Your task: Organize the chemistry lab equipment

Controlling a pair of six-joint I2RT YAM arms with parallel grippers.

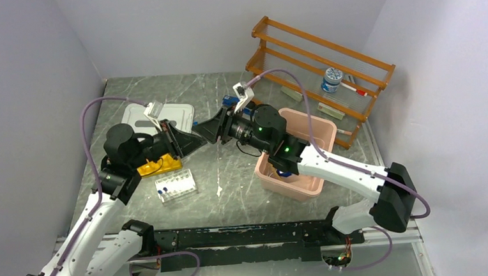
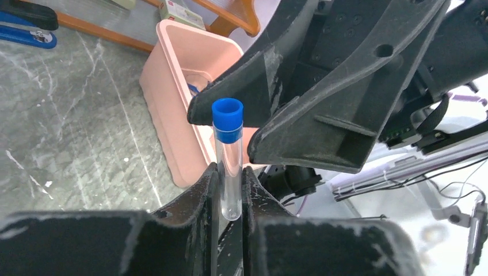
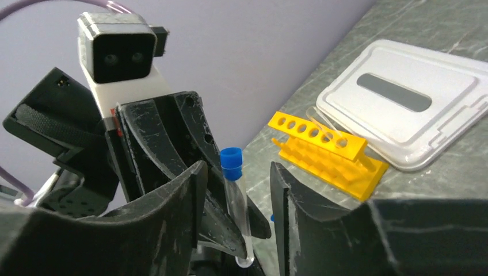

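Slipping is the risk: the left gripper [image 2: 229, 178] pinches the tube [image 2: 228, 144] only near its rounded bottom, so a bump from the right gripper [image 3: 237, 172] could tilt it or drop it on the table [image 2: 69, 126]. The right jaws stand apart either side, not touching. The tube is clear, slim, upright and blue-capped, held in mid-air between the arms.
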